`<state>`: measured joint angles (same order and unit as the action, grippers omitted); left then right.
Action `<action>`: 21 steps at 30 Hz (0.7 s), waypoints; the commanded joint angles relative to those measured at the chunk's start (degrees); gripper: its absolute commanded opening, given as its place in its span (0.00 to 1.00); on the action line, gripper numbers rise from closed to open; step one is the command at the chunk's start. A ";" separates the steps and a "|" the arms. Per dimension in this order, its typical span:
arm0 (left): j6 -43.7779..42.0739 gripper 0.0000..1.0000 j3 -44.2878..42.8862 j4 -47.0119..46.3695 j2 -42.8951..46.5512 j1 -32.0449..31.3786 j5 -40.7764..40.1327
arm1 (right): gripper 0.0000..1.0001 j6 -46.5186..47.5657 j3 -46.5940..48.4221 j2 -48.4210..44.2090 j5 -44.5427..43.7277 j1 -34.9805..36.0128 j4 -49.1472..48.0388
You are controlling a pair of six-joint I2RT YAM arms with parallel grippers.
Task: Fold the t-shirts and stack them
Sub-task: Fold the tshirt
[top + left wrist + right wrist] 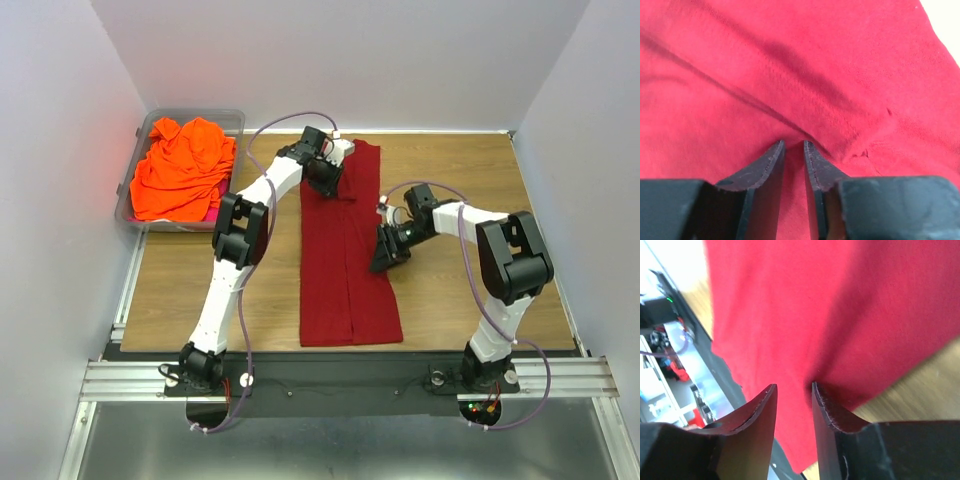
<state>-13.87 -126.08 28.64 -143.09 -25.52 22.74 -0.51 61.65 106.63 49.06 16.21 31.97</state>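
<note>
You have the wooden table [450,290] in front of you; down its middle lies the crimson t-shirt [345,270], folded into a long narrow strip that runs from the far edge towards the arm bases. At the far left corner stands the clear grey bin [232,118]; the orange t-shirt [180,170] is heaped inside it. Your left gripper [325,180] is down on the far end of the crimson strip, on its left side; its jaws are narrow, with puckered red cloth pinched between them. Your right gripper [385,258] sits at the strip's right edge, about mid-length; its jaws are narrow too, nipping that edge. A bit of magenta fabric [212,213] shows under the orange heap.
</note>
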 commanded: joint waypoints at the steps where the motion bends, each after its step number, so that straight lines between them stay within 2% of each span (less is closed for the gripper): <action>1: -5.45 0.36 -2.00 4.77 3.31 0.20 2.40 | 0.43 -2.12 10.13 -1.16 3.41 -1.26 -2.96; 5: -5.65 0.42 7.50 -1.38 13.32 1.70 2.39 | 0.45 -2.04 21.21 1.38 -0.97 -3.37 -3.05; 9: -3.28 0.42 14.10 -5.26 18.79 2.67 3.18 | 0.45 -2.12 31.39 7.44 -10.36 -4.25 -3.40; 13: -0.03 0.42 17.97 -8.16 19.08 3.28 2.74 | 0.44 -4.75 38.71 15.69 -13.45 -4.34 -5.24; 21: 6.31 0.41 15.87 -7.72 12.40 6.44 5.91 | 0.43 -7.75 45.49 24.50 -16.89 -4.25 -9.55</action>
<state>-11.16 -109.56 21.58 -128.60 -20.10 26.06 -6.44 103.42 129.67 34.70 11.70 26.22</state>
